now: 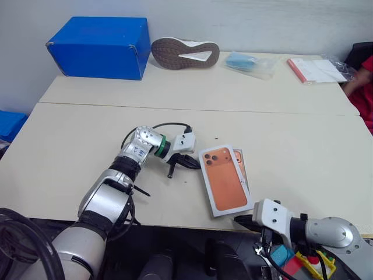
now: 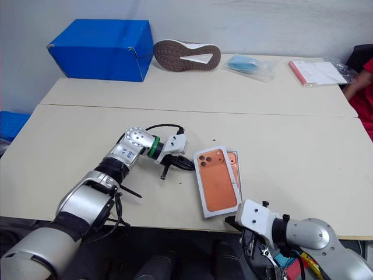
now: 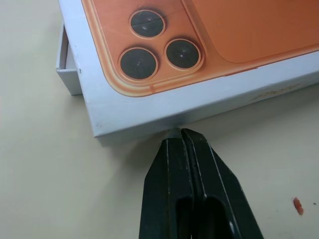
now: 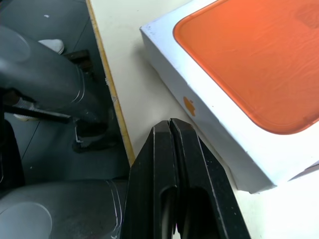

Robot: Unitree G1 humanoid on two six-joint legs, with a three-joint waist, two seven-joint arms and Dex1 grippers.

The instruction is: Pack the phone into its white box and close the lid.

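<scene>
One lid (image 1: 224,178) sits skewed over one white box (image 1: 241,166) near the table (image 1: 70,151) front edge, left hand (image 1: 187,162) pinched closed touching its 9 o'clock side, right hand (image 1: 243,220) closed empty at 6 o'clock past the edge, with bare tabletop all around.

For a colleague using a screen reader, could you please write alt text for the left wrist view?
The left gripper, its two black fingers shut, touches the side wall of the lid, whose top carries an orange phone picture with three camera lenses. The lid sits askew over the white box, one corner of which pokes out beside it on the beige table.
</scene>
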